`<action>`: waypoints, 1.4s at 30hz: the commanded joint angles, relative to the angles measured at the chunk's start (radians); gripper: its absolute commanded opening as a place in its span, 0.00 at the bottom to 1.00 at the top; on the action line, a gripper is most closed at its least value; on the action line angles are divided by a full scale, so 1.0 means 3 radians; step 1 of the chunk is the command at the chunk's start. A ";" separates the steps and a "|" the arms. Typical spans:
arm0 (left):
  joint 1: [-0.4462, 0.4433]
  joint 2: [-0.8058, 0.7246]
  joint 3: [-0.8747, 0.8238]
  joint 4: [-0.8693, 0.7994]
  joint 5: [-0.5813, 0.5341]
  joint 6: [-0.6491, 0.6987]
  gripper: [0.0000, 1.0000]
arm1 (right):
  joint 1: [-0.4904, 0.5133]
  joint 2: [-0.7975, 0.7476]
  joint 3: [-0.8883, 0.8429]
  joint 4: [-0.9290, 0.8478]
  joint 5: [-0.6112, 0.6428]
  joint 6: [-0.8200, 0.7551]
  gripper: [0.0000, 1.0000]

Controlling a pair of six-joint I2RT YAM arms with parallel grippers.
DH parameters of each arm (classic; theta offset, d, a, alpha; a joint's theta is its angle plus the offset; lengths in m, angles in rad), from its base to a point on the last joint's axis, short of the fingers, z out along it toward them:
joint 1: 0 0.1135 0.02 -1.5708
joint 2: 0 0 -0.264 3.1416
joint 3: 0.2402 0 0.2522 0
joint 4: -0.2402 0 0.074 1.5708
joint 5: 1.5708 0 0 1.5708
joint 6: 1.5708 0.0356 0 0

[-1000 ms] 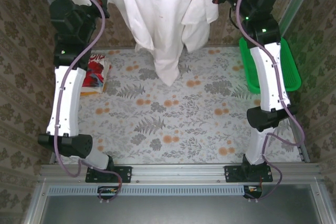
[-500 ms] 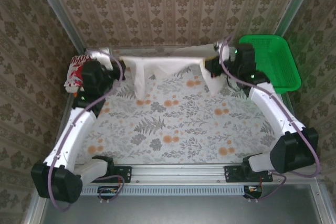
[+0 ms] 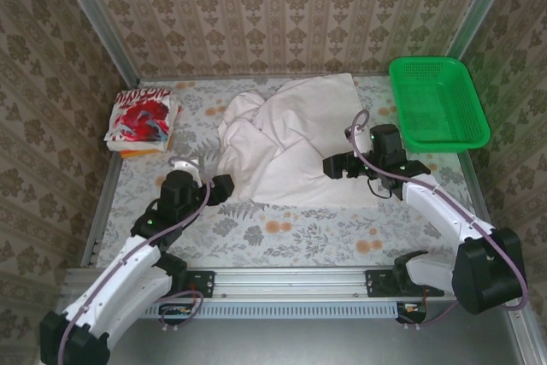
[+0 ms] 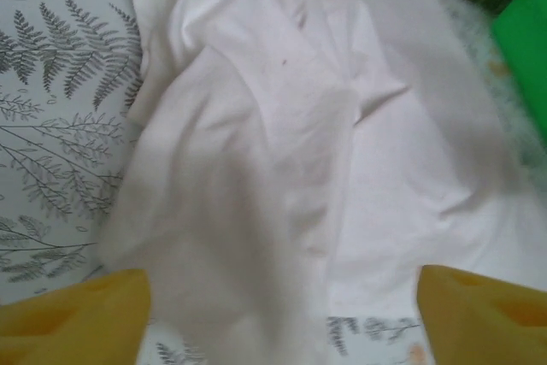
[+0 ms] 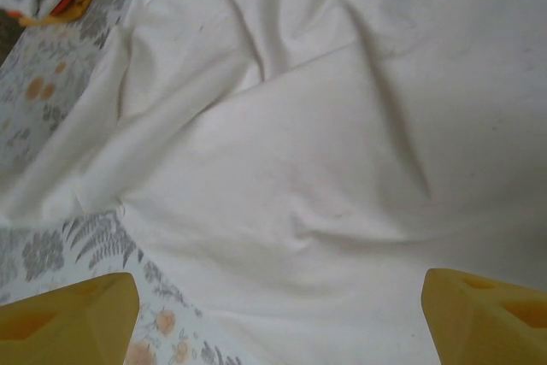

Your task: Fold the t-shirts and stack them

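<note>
Off-white t-shirt, lying in a wrinkled heap on the table, just ahead of the left gripper and directly in front of the right gripper. Both pairs of fingers spread wide, pinching nothing, hanging low at the cloth's near edge. Well off to the left of the left gripper, beyond it: printed t-shirt, folded. Beyond the right gripper, off to its right: green basket.

Likely trouble from here: biting into the doubled-over layers on the left gripper's side and lifting two plies at once, or catching a sleeve rather than a corner, leaving a crooked fold.

Compared with half a second earlier: no longer stretched in the air between two clamped grippers near the far wall. Now dropped onto the table, arms drawn back toward their bases, fingers let go.
</note>
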 commanded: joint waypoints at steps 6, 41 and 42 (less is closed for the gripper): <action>0.0750 -0.0012 0.0679 -0.0884 -0.0373 -0.0210 1.00 | 0.0873 0.0949 0.0642 0.0594 0.0374 0.0069 0.89; 0.1436 0.0770 0.0535 -0.0389 0.0472 -0.0435 1.00 | 0.1994 0.2382 0.1697 0.0547 -0.0773 -0.0368 0.00; 0.1362 0.0824 0.0526 -0.0327 0.0454 -0.0482 1.00 | 0.1990 0.2372 0.1701 0.0424 -0.0872 -0.0461 0.00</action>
